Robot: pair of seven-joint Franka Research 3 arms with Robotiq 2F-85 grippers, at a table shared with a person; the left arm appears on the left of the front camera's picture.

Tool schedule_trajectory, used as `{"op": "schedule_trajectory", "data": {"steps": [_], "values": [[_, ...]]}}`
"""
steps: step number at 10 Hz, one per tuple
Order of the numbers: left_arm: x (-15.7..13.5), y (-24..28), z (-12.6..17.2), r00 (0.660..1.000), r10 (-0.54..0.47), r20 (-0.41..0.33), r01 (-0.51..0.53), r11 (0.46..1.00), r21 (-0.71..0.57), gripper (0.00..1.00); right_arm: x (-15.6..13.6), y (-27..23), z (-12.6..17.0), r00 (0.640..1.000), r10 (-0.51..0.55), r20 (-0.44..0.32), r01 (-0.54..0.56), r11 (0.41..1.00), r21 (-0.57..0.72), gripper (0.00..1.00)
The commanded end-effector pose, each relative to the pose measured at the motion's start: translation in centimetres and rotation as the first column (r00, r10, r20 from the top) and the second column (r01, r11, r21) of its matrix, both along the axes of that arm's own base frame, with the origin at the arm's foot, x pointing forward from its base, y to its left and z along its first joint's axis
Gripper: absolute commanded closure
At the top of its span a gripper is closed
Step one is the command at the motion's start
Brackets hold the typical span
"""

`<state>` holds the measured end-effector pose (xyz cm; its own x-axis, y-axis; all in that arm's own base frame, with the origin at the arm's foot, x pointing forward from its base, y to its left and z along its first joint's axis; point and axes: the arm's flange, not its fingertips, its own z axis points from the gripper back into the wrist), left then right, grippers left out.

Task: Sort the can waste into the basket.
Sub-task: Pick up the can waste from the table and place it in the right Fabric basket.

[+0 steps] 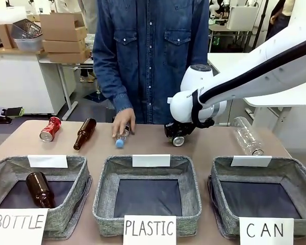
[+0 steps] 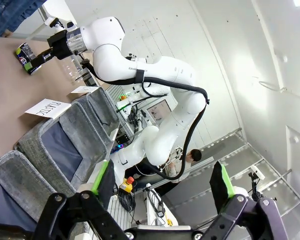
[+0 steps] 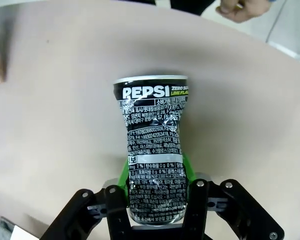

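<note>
1. Well, from the front, the right gripper (image 1: 176, 136) has its jaws pinching the black Pepsi can (image 1: 179, 142) on the surface (image 1: 209, 150), near a person's hand (image 1: 123, 122). The red can (image 1: 50, 128) lies far left and the CAN basket (image 1: 296, 171) sits front right.
2. Left wrist: the left gripper (image 2: 162, 177) hangs with its jaws spread.
3. Right wrist: green pads (image 3: 121, 172) squeeze the dented can.

Basket signs (image 1: 149, 228) read BOTTLE, PLASTIC, CAN; black can (image 3: 152, 150) reads PEPSI.
</note>
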<state>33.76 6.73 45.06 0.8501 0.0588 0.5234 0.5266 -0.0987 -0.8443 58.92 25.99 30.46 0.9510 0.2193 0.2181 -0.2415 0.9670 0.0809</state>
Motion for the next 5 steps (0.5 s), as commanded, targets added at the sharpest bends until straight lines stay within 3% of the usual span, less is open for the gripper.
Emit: {"op": "schedule_trajectory", "data": {"steps": [1,3,5], "values": [[-0.1,-0.2,0.2,1.0,0.002,0.023,-0.001,1.0,-0.022,0.0,0.4,0.2,-0.4,0.999,-0.035,-0.017,0.034,0.999,-0.037,1.0],[-0.1,-0.2,0.2,1.0,0.002,0.023,-0.001,1.0,-0.022,0.0,-0.5,-0.7,1.0,1.0,0.004,-0.029,-0.004,1.0,-0.002,1.0],[-0.1,-0.2,0.2,1.0,0.002,0.023,-0.001,1.0,-0.022,0.0,-6.5,-5.2,7.0,0.978,0.181,-0.099,-0.177,0.983,0.048,1.0]]}}
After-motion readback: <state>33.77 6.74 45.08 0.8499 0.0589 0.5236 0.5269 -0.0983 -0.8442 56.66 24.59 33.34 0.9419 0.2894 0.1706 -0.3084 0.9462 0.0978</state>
